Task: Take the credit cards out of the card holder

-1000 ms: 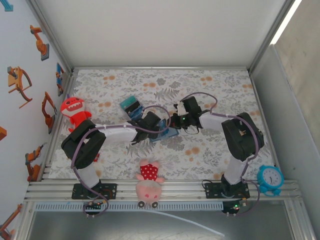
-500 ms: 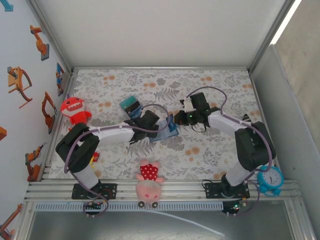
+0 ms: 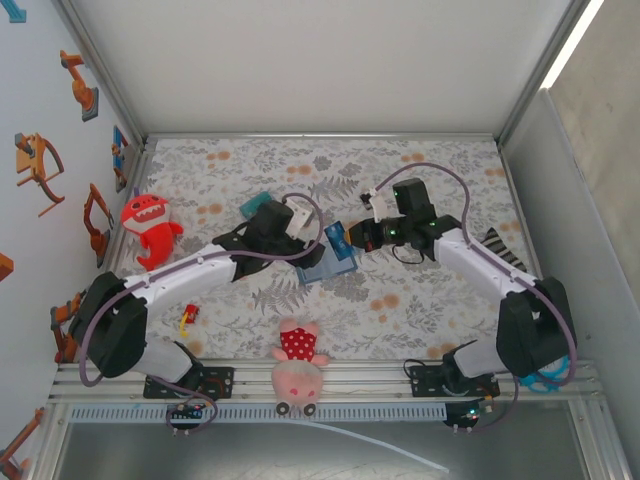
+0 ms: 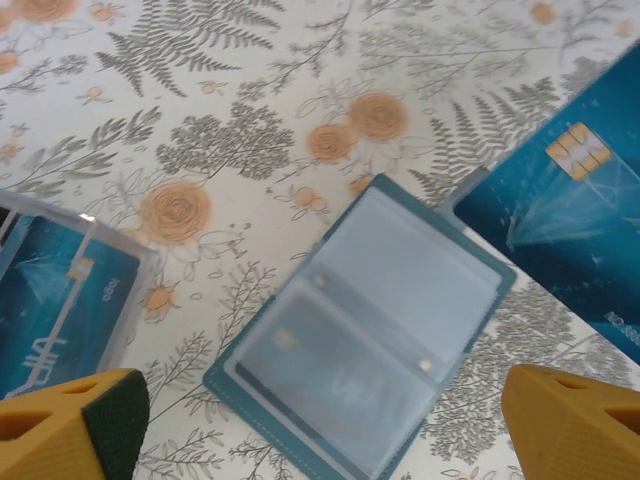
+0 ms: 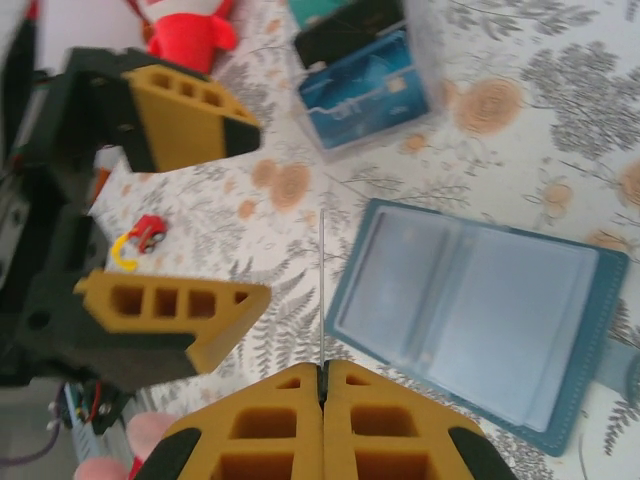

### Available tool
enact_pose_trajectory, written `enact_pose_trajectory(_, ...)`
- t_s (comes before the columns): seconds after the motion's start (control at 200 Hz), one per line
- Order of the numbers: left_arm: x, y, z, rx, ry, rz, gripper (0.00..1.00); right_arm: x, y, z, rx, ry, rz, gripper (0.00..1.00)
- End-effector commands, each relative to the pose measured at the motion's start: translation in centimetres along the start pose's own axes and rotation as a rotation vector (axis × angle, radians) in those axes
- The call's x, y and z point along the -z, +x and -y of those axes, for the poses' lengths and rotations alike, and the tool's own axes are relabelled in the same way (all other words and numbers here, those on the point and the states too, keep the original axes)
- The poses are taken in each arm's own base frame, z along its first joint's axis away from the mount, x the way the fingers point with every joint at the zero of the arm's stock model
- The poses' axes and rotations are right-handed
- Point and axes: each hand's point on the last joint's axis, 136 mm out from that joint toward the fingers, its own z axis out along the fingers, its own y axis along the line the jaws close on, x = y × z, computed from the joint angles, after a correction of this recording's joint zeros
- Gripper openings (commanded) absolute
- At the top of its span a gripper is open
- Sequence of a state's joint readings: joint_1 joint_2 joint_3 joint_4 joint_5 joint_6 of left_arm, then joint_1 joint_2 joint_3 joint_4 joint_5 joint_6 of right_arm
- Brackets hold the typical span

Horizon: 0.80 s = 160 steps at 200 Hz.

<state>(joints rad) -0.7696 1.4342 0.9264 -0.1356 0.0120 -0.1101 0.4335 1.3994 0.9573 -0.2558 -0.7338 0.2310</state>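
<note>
Seen from above, the left gripper [image 3: 303, 240] hangs just left of a flat slate-blue bi-fold card holder [image 3: 330, 266], which lies open on the cloth at mid-table. The right gripper [image 3: 353, 238] holds a blue plastic credit card [image 3: 337, 238] over the holder's far edge. The left wrist camera adds detail. The card holder [image 4: 365, 330] has clear pockets with a card behind one. The lifted credit card [image 4: 565, 200] shows a gold chip. The yellow fingertips [image 4: 70, 425] stand wide apart with nothing between them. The right wrist camera shows the right gripper [image 5: 323, 375] pinched shut on the card, which appears edge-on as a thin line. It also shows a clear plastic box [image 5: 360, 85] of blue cards near a red plush toy [image 5: 185, 25]. The surface is a white tablecloth [image 3: 430, 300] printed with grey ferns and orange flowers. White walls enclose it, with robot-arm stickers [image 3: 40, 165] on the left wall. A pink plush toy [image 3: 297, 365] sits at the near rail. A second ago both grippers crowded together over the holder. Now the left one has drawn back towards the box, and the right arm has lifted and drawn back to the right.
</note>
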Motion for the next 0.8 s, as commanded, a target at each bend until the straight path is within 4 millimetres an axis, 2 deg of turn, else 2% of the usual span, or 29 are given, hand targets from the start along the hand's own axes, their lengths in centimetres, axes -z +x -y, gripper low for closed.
enact_pose_trajectory(0.0, 2.2, -2.8, 2.5, -0.073, 0.194, 0.073, 0.86, 0.9, 1.0, -2.8, 0.089, -0.115, -0.03, 0.0)
enact_pose_trajectory(0.165, 4.0, -3.3, 4.8, -0.158, 0.342, 0.072, 0.83, 1.7, 1.6, -4.9, 0.163, -0.186, -0.038, 0.0)
enact_pose_trajectory(0.406, 5.2, -2.8, 7.3, -0.214, 0.501, 0.055, 0.68, 2.0, 1.8, -6.3, 0.221, -0.246, -0.046, 0.0)
enact_pose_trajectory(0.596, 5.7, -2.7, 8.4, -0.235, 0.575, 0.04, 0.49, 1.7, 2.1, -7.1, 0.248, -0.291, -0.07, 0.0)
enact_pose_trajectory(0.796, 5.8, -2.2, 9.0, -0.243, 0.626, 0.024, 0.11, 1.6, 1.9, -7.3, 0.272, -0.295, -0.073, 0.0)
